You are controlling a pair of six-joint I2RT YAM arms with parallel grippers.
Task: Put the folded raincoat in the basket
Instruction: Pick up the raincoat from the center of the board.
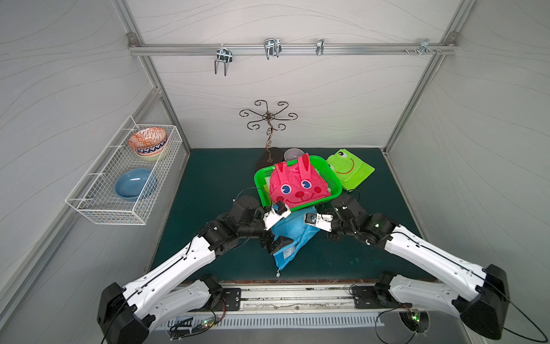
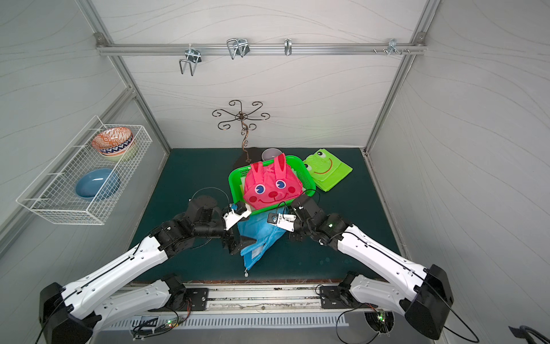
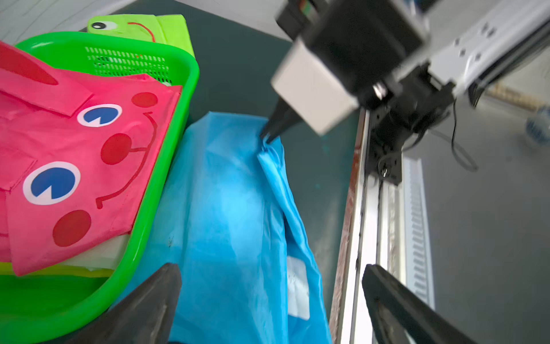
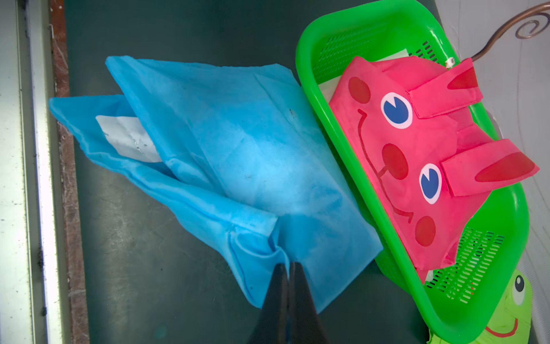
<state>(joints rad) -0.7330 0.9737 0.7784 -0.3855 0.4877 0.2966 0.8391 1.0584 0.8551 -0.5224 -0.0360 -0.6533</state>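
Observation:
A blue folded raincoat point(image 1: 293, 235) point(image 4: 238, 143) lies on the dark mat against the near side of the bright green basket point(image 1: 262, 190) point(image 4: 327, 125). My right gripper point(image 4: 288, 265) point(image 3: 268, 137) is shut on a bunched edge of the blue raincoat. My left gripper point(image 3: 269, 269) point(image 1: 275, 242) stands wide open over the raincoat's other end, one finger point(image 3: 154, 297) on each side of the fabric. A pink bunny-face raincoat point(image 1: 297, 186) point(image 3: 74, 143) fills the basket on top of paler folded layers.
A green frog-face raincoat point(image 1: 349, 171) lies on the mat right of the basket. A grey cup point(image 1: 293, 155) and a metal mug tree point(image 1: 269, 131) stand behind it. A white wire rack point(image 1: 89, 205) with bowls hangs on the left wall. The mat's front edge is near the blue raincoat.

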